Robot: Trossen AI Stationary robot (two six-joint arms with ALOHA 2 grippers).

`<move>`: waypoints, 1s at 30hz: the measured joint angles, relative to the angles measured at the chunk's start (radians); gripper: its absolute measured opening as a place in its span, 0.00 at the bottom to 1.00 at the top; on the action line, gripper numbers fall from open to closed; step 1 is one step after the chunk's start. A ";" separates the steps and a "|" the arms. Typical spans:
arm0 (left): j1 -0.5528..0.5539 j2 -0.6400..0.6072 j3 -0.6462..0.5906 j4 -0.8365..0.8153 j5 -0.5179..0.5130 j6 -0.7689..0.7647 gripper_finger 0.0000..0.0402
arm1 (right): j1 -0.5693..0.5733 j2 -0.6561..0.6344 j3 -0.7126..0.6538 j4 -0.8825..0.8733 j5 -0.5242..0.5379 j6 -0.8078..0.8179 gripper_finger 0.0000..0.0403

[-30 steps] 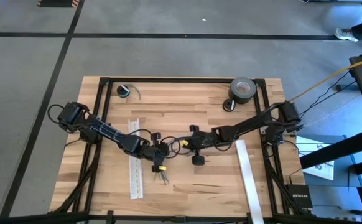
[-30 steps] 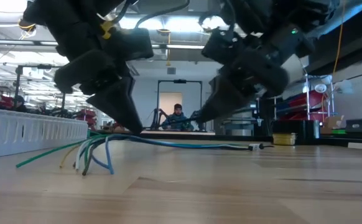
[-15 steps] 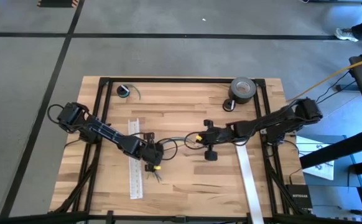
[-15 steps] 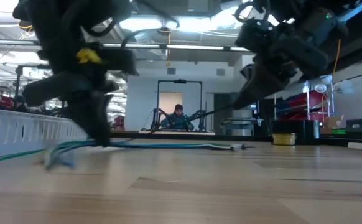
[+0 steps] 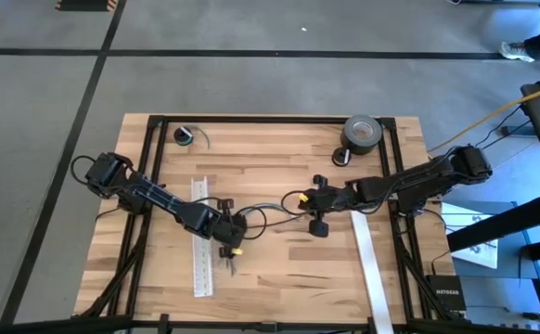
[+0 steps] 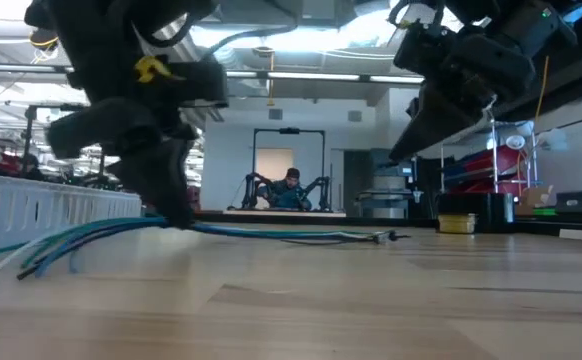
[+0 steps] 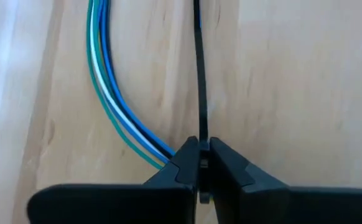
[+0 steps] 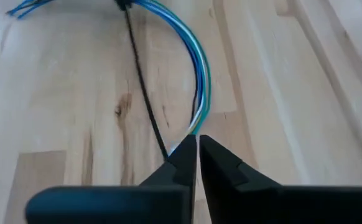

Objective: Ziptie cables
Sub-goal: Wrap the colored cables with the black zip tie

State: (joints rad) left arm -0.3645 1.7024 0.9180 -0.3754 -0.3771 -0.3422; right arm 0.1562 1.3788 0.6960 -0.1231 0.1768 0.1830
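Note:
The cables (image 5: pixel 265 211), thin blue, white and green wires, lie on the wooden table between my two grippers; their free ends fan out near the table's front (image 6: pixel 31 262). A black ziptie (image 7: pixel 199 74) runs straight along beside them. My left gripper (image 7: pixel 201 144) is down at the table (image 6: pixel 181 218), shut on the ziptie, with the cables (image 7: pixel 106 93) passing under one finger. My right gripper (image 8: pixel 196 142) is shut and raised clear of the table (image 6: pixel 403 155). The ziptie (image 8: pixel 143 87) passes behind one of its fingers, and nothing shows between them. My left gripper pinches the ziptie (image 7: pixel 200 134) between its two fingers, which slant steeply down from the table's left. The strip runs on straight ahead of the fingertips, along their line, lying on the table. The cables slip under one finger (image 7: pixel 178 163); whether they are touched I cannot tell.
A long white slotted strip (image 5: pixel 200 250) lies left of my left gripper, another (image 5: pixel 372 269) at the front right. A grey tape roll (image 5: pixel 363 133) and a small coil (image 5: pixel 186 135) sit at the far edge. Black rails (image 5: pixel 270 120) frame the table.
My right gripper has pulled back toward the table's right edge and risen, away from my left gripper; half a second ago the ziptie stretched taut up to it, and now no strip hangs from it. The cables' free ends have swung toward the table's left.

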 joint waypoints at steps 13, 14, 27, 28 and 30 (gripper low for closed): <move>0.062 -0.011 0.038 0.178 0.106 0.009 0.30 | 0.000 0.000 -0.039 0.009 -0.034 0.098 0.36; 0.068 -0.024 0.059 0.160 0.115 0.029 0.33 | 0.000 0.000 -0.039 0.018 -0.042 0.098 0.38; 0.023 -0.158 0.061 -0.032 0.081 0.090 0.41 | 0.009 0.064 -0.039 0.398 -0.177 0.074 0.45; 0.014 -0.158 0.033 0.002 0.082 0.092 0.40 | 0.016 0.092 -0.039 0.459 -0.182 0.074 0.45; -0.003 -0.158 -0.022 0.089 0.082 0.103 0.39 | 0.035 0.163 -0.024 0.545 -0.180 0.072 0.45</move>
State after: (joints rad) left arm -0.3675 1.5448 0.8960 -0.2862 -0.2955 -0.2390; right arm 0.1915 1.5420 0.6718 0.4221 -0.0036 0.2546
